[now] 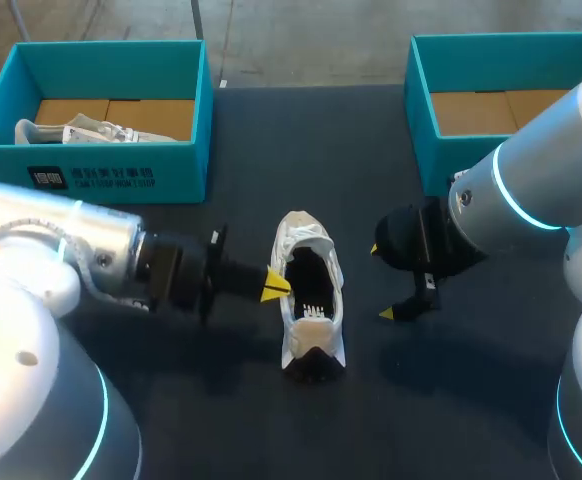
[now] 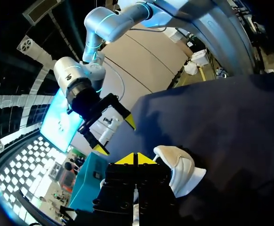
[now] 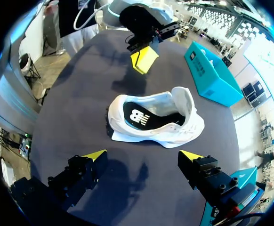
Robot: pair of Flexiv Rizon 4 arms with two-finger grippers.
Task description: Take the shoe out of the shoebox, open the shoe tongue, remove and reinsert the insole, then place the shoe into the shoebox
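Observation:
A white shoe [image 1: 304, 238] lies on the dark table between my two grippers, its tongue folded back and its black insole [image 3: 139, 117] showing inside. My left gripper [image 1: 276, 283] is shut on nothing, its yellow tips together just beside the shoe's side. In the left wrist view that gripper [image 2: 137, 158] has the shoe [image 2: 179, 165] next to its tips. My right gripper [image 1: 381, 282] stands open on the shoe's other side, a short way off. In the right wrist view it [image 3: 144, 155] is wide open with the shoe [image 3: 156, 117] ahead of it and my left gripper [image 3: 144, 59] beyond.
A teal shoebox [image 1: 111, 160] at the back left holds a second white shoe [image 1: 71, 130]. Another teal box [image 1: 501, 40] at the back right shows only its cardboard floor. Dark table surface lies in front of the shoe.

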